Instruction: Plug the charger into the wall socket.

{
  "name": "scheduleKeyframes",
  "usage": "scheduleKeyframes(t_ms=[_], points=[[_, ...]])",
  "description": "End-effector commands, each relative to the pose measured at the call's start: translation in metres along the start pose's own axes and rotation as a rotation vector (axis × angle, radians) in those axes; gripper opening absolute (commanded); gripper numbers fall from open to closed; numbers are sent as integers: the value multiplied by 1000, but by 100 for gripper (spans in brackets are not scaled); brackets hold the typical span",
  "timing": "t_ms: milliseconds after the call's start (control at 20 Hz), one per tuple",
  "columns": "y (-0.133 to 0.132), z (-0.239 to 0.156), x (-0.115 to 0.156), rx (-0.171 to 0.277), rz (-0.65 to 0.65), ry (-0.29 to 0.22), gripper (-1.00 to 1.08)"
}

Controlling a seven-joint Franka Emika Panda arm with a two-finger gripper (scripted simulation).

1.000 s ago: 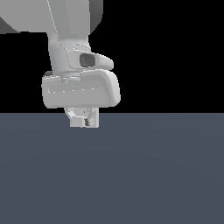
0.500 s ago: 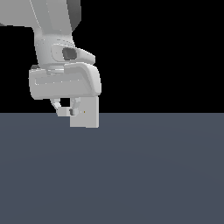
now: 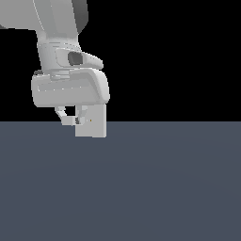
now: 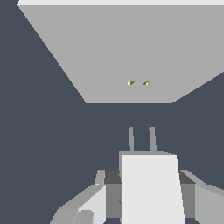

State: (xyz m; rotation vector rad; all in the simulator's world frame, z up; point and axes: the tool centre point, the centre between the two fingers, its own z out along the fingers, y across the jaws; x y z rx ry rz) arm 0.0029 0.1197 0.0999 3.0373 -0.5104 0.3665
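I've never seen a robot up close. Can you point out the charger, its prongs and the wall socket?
charger (image 4: 151, 188): wrist view, on its white top face.
prongs (image 4: 152, 139): wrist view, on one of the two prongs.
wall socket (image 4: 109, 52): wrist view, on its grey face above the two slots.

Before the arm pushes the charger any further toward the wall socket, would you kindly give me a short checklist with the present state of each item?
1. Charger held in the end effector: ok, a finger sits on each side of it.
2. Prongs pointing at the wall socket: ok.
3. Prongs lined up with the two socket holes: roughly ok in the wrist view; exact match cannot tell.
4. Gap between prongs and socket face: not yet closed, dark floor shows between them.
5. Socket upright on the floor: ok in the exterior view.
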Motion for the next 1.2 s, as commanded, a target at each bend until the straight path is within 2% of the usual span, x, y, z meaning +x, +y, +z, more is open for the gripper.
scheduleKeyframes(t_ms=[0,300,800,1150], points=[[0,0,0,0,0,0,-100],[0,3,10,0,0,0,-100],[1,11,43,1,1,0,-100],[0,12,49,0,0,0,-100]])
